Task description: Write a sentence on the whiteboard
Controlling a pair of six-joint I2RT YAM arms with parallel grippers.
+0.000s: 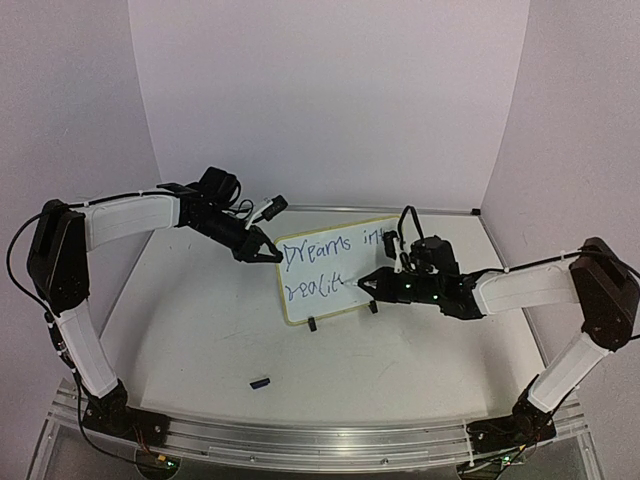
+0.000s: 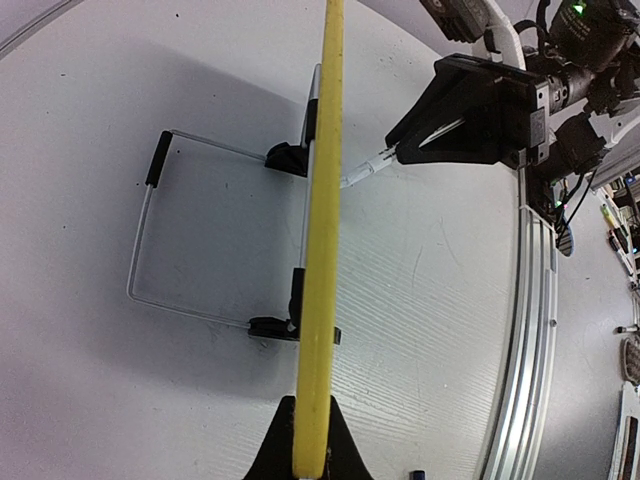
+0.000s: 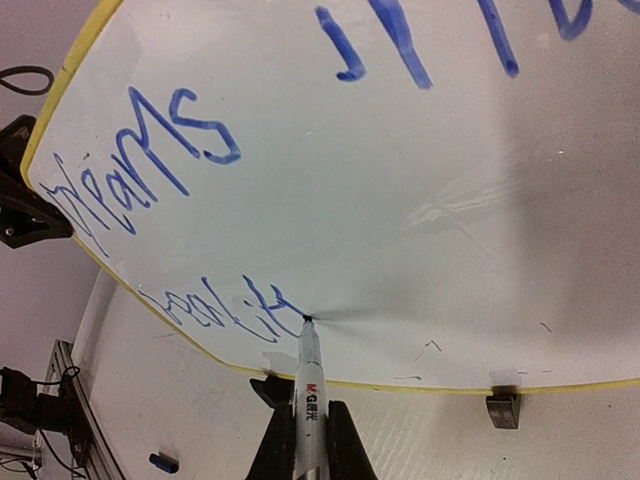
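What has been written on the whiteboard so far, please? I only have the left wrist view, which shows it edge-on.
Observer: The sentence on the whiteboard reads "Dreams", then strokes partly hidden, with "realit" beneath.
Operator: Thank you. Where does the marker tip sit?
Observer: The marker, held in the right pincer, meets the board just after the final "t".
Operator: Is there space to finish the word?
Observer: Yes, the surface beyond the tip is bare white on that line.
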